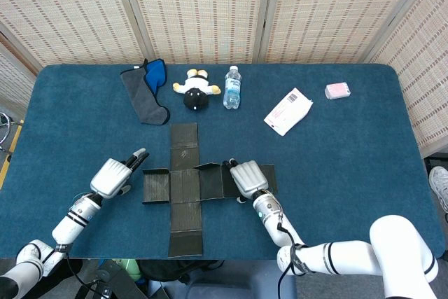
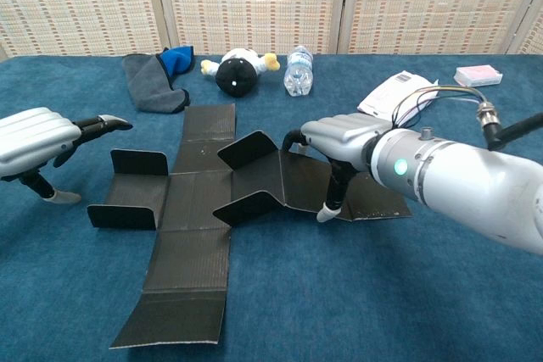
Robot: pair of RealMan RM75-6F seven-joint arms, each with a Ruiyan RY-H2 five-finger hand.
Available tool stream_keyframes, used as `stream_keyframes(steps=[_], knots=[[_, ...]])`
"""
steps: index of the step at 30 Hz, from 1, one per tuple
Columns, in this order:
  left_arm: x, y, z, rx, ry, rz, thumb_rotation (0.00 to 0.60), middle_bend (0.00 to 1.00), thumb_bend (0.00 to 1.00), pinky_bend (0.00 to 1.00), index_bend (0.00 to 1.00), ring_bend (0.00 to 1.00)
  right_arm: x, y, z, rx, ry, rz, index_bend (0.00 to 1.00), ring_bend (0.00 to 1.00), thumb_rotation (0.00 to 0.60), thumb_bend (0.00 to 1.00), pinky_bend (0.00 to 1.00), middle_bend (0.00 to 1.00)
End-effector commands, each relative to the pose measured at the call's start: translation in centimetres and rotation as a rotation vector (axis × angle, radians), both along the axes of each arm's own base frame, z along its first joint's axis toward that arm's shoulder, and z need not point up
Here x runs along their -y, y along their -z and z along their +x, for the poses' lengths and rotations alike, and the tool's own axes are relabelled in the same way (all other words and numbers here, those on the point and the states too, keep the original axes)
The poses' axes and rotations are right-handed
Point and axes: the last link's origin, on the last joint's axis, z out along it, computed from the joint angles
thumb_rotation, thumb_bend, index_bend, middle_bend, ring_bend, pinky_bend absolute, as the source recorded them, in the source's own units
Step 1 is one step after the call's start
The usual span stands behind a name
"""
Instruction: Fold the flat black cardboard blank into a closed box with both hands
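Note:
The black cardboard blank [image 1: 183, 188] lies as a flat cross on the blue table, with two small side flaps [image 2: 248, 148] standing up on each of its left and right arms. My right hand [image 1: 246, 178] lies over the blank's right arm. In the chest view the right hand [image 2: 344, 136] has fingers curled over the far edge and the thumb down at the near edge, gripping that panel. My left hand [image 1: 112, 176] hovers just left of the left end flap. In the chest view the left hand [image 2: 38, 145] holds nothing, fingers pointing toward the flap and thumb hanging down.
Along the back of the table [image 1: 350, 166] lie a grey and blue cloth [image 1: 147, 90], a small plush toy [image 1: 195, 90], a water bottle [image 1: 232, 87], a white packet [image 1: 288, 111] and a pink box [image 1: 337, 90]. Woven screens stand behind the table.

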Motion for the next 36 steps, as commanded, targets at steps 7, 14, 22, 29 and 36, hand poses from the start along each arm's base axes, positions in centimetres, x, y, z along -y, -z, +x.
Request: stream_keyframes(steps=[7,14,22,29,36], knots=[[0.0,0.6,1.2,0.074,-0.007,-0.020,0.600,0.00,0.10,0.85,0.00,0.64,0.1,0.0,0.2,0.011,-0.004,0.000,0.21,0.81,0.600,0.13,1.00,0.29],[0.0,1.1,1.7,0.086,-0.004,-0.040,0.600,0.00,0.10,0.85,0.00,0.63,0.3,0.0,0.4,0.024,-0.006,-0.004,0.21,0.81,0.600,0.13,1.00,0.29],[-0.2,1.3,1.5,0.048,0.000,-0.030,0.600,0.00,0.10,0.85,0.00,0.63,0.4,0.1,0.2,0.025,-0.008,-0.001,0.21,0.81,0.600,0.13,1.00,0.29],[-0.1,1.6,1.2,0.074,-0.030,-0.039,0.600,0.00,0.10,0.85,0.00,0.63,0.4,0.2,0.1,0.028,-0.005,0.003,0.21,0.81,0.600,0.13,1.00,0.29],[-0.1,2.4,2.6,0.177,-0.019,-0.057,0.600,0.00,0.10,0.85,0.00,0.63,0.5,0.3,0.3,0.040,-0.012,-0.002,0.21,0.81,0.600,0.13,1.00,0.29]])
